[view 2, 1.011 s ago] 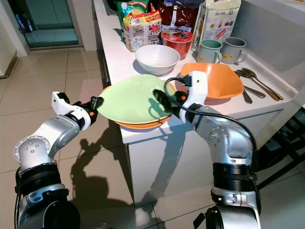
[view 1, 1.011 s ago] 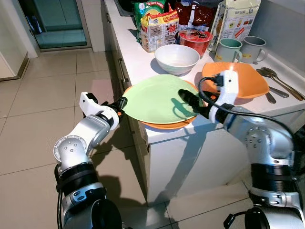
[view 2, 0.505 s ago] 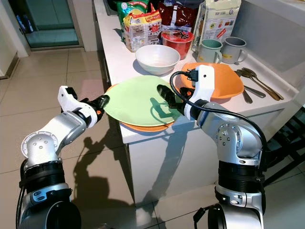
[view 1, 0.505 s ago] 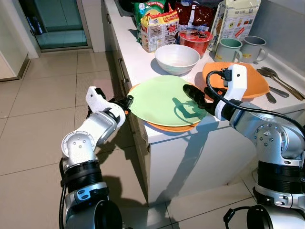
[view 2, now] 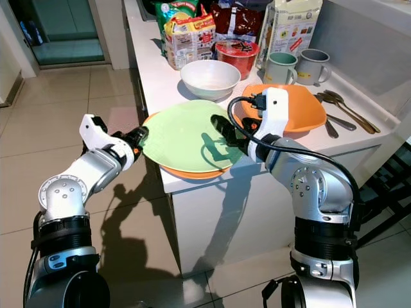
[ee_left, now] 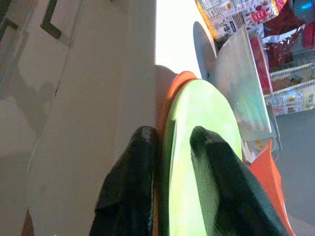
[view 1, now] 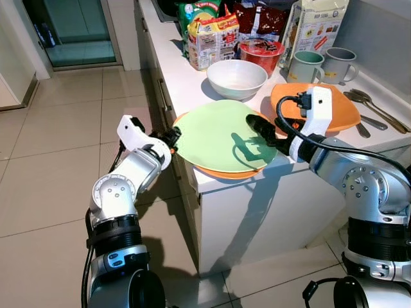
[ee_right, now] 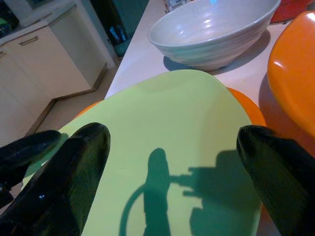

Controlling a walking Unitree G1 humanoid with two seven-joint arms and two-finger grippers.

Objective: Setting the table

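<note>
A light green plate (view 1: 218, 131) lies on top of an orange plate (view 1: 232, 172) at the near corner of the white counter (view 1: 192, 90). My left gripper (view 1: 172, 136) is at the green plate's left rim and open around it. In the left wrist view one black finger (ee_left: 130, 187) is under the rim and the other on top. My right gripper (view 1: 260, 127) hovers open over the right side of the green plate (ee_right: 167, 128), its two fingers spread wide and casting a shadow on it.
A white bowl (view 1: 237, 78) stands just behind the plates and an orange dish (view 1: 340, 110) to their right. Two mugs (view 1: 307, 66), spoons (view 1: 374, 108), a red noodle cup (view 1: 262, 52), food packets (view 1: 215, 38) and a carton (view 1: 318, 25) crowd the back. Tiled floor (view 1: 58, 128) lies to the left.
The green plate has shifted slightly to the right, still lying over the orange plate. The right gripper has moved up only slightly.
</note>
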